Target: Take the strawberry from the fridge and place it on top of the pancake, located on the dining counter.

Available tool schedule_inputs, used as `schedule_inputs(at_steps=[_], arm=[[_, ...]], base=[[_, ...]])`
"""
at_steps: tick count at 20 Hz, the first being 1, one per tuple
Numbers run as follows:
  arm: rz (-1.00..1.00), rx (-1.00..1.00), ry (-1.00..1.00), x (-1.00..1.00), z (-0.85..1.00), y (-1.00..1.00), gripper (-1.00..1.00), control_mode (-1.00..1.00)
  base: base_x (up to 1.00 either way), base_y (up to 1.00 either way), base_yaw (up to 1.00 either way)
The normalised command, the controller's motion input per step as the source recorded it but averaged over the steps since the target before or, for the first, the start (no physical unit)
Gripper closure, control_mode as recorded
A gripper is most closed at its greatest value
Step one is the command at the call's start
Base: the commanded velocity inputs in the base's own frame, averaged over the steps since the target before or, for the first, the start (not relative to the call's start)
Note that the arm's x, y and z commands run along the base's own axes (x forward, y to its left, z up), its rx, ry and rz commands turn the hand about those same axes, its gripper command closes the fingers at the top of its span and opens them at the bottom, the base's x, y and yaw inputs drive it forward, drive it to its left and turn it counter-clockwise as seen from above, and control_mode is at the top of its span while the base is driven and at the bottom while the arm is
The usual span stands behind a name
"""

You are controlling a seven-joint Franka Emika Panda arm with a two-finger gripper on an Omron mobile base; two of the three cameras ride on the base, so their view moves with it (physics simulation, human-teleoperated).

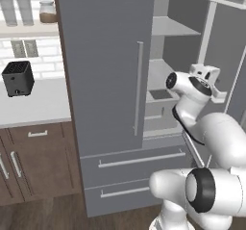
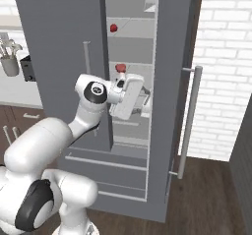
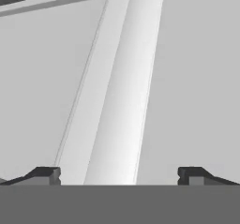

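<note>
strawberry (image 2: pixel 113 28) on upper fridge (image 2: pixel 129 47) shelf, right base view, above end effector (image 2: pixel 145 101) reaching through open door. left base view: arm inside fridge, likely lining up approach. hand view: fingertips (image 3: pixel 46 175) spread wide, nothing between.

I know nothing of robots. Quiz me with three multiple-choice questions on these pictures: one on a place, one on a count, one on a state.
1. Where does the black box stand?
A. On the counter left of the fridge
B. Inside the fridge
C. On the floor

2. How many drawers lie under the fridge doors?
A. One
B. Two
C. Four

3. How is the gripper?
A. Shut on a fruit
B. Open
C. Shut, empty

Answers:
1. A: the left base view shows it on the white top beside the fridge.
2. B: two handled fronts are stacked below the doors.
3. B: the hand view shows its fingertips wide apart.
</note>
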Motion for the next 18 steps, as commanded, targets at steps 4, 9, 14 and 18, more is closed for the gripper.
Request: schedule_inputs(at_steps=[4,9,14,18], arm=[[-0.04,0.00,0.00,0.00,-0.03,-0.65,-1.00,-1.00],[-0.01,0.00,0.00,0.00,0.00,-0.24,-1.00,-1.00],[0.00,0.11,0.00,-0.13,0.00,0.41,-1.00,-1.00],[0.00,0.14,0.01,-0.14,0.00,0.98,-1.00,-1.00]], base=[[0.00,0.00,0.00],[0.00,0.00,0.00],[0.00,0.00,0.00],[0.00,0.00,0.00]])
